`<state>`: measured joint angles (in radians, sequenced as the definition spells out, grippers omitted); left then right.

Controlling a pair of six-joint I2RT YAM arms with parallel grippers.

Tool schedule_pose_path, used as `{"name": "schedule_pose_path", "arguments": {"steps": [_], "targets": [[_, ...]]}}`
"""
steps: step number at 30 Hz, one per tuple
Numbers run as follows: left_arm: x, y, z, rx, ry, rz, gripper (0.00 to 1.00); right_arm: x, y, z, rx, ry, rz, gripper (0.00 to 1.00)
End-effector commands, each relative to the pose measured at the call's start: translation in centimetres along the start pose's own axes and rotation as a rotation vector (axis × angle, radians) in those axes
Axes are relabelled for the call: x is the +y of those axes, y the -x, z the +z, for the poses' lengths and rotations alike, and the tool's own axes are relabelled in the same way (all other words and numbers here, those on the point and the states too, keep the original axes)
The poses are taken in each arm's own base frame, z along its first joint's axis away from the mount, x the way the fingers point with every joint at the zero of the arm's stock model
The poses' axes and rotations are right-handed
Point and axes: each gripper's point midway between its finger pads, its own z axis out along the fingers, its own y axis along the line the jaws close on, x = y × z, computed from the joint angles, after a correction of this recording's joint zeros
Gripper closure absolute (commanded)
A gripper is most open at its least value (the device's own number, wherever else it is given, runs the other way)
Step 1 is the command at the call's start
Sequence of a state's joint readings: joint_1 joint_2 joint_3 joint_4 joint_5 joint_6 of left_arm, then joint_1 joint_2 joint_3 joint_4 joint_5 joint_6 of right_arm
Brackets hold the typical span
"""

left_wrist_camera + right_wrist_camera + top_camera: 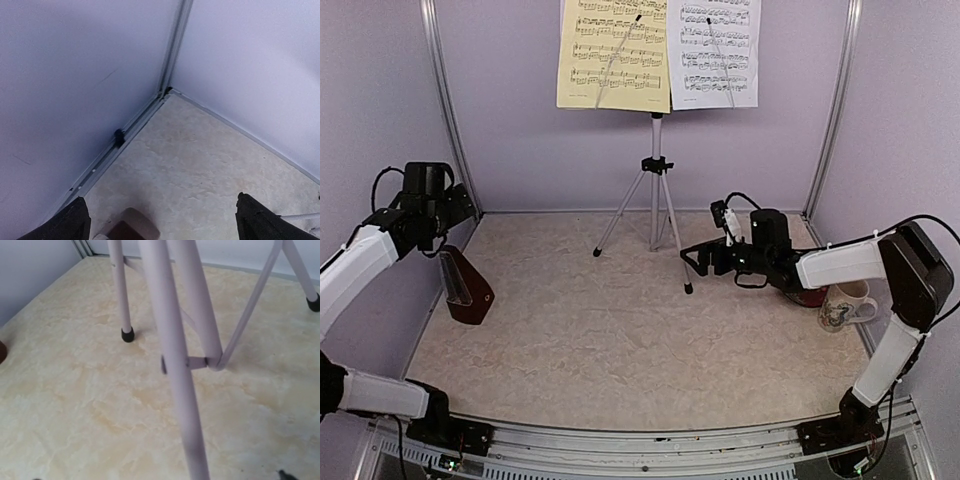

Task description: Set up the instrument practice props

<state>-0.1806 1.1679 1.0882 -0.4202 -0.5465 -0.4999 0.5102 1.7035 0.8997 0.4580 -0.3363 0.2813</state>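
The music stand (pixel 657 165) is set on its three legs at the back of the table (pixel 620 340). A yellow sheet (pixel 613 55) and a white sheet (pixel 717 50) are held side by side on its top. The brown metronome (pixel 468 288) is stood near the left wall. The left gripper (pixel 165 222) is held over it, spread wide, with nothing gripped. The right gripper (pixel 698 258) is held low beside a stand leg, spread wide too (a mug (pixel 848 300) and a red dish (pixel 807 296) are seen behind that arm).
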Motion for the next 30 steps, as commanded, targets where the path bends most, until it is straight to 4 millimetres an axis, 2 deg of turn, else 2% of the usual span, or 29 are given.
{"name": "schedule_pose_path", "arguments": {"steps": [1,3,6,9,16,20,25,30], "targets": [[3.1,-1.4,0.2,0.118,0.040,0.044,0.01,1.5,1.6,-0.6,-0.054,0.049,-0.010,0.00],[4.2,-1.8,0.5,0.136,0.084,0.089,0.01,1.6,1.8,-0.6,-0.063,0.052,-0.010,0.00],[4.9,-3.6,1.3,0.202,0.077,0.118,0.01,1.6,1.9,-0.4,-0.068,0.062,-0.009,0.00],[3.8,-5.3,1.6,0.255,-0.012,0.150,0.01,1.7,1.8,-0.2,-0.070,0.070,-0.005,0.00],[4.5,-7.5,2.0,0.299,-0.017,0.286,0.01,1.7,1.7,-0.2,-0.080,0.077,0.003,0.00],[4.1,-8.9,2.1,0.336,-0.063,0.337,0.02,1.8,1.7,0.0,-0.086,0.085,0.009,0.00],[3.5,-10.4,2.4,0.382,-0.109,0.348,0.07,1.9,1.9,0.2,-0.095,0.098,0.014,0.00],[3.0,-11.0,2.8,0.408,-0.129,0.333,0.20,1.9,2.1,0.0,-0.101,0.098,0.009,0.00]]}}
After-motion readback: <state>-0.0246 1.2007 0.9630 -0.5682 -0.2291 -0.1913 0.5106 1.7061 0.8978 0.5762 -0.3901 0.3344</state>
